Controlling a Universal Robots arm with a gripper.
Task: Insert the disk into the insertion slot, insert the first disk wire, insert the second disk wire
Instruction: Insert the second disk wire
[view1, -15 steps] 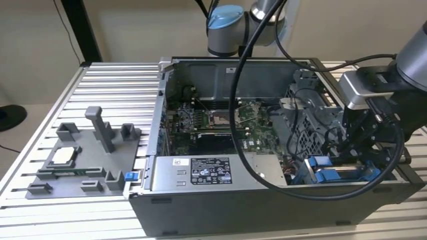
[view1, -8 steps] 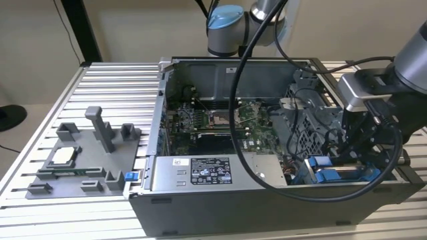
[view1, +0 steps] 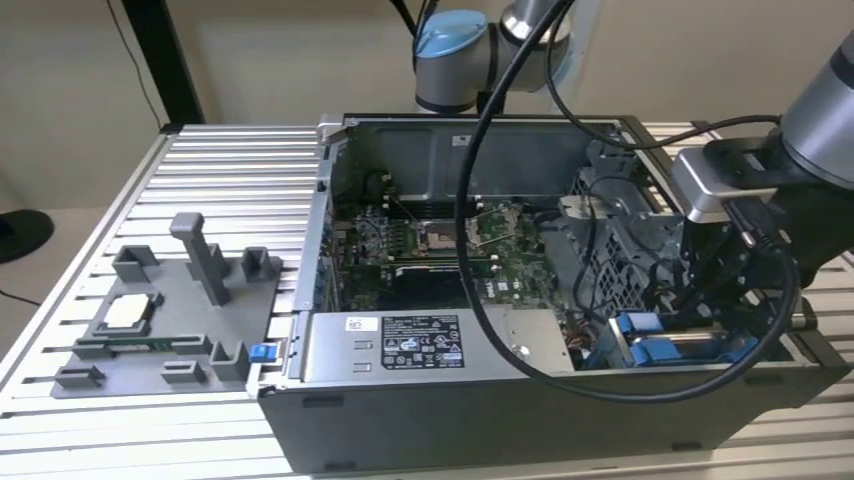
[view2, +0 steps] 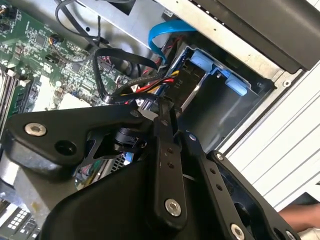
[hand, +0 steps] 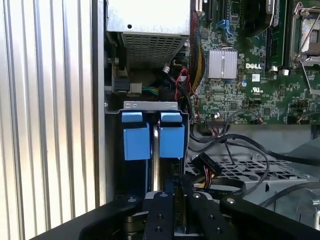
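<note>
**First wrist view: pincer at the bay, wires loose**

First wrist view and second wrist view both put the pincer (hand: 179, 199) (view2: 159, 107) low inside the open computer case (view1: 534, 420), with the insertion slot (hand: 150, 105) (view2: 235, 117) just ahead of it. The pincer is together, but I cannot tell whether it is clamped on anything, as its tips sit among dark cables.

The slot is a grey metal bay with two bright blue tabs (hand: 136, 140) standing side by side at its mouth. In the second wrist view a dark flat slab (view2: 189, 82) lies in the bay between blue rails. I take it for the disk, seated, but no silver face or white label shows, so this stays a judgement. If so, the first step looks done.

The wiring looks unfinished. A black connector with red and yellow leads (hand: 205, 170) (view2: 150, 86) hangs just beside the pincer, not plugged in as far as I can see. A blue flat cable (view2: 160, 35) loops beyond the pincer, past the bay. The slatted table (hand: 50, 100) carries the case.
</note>
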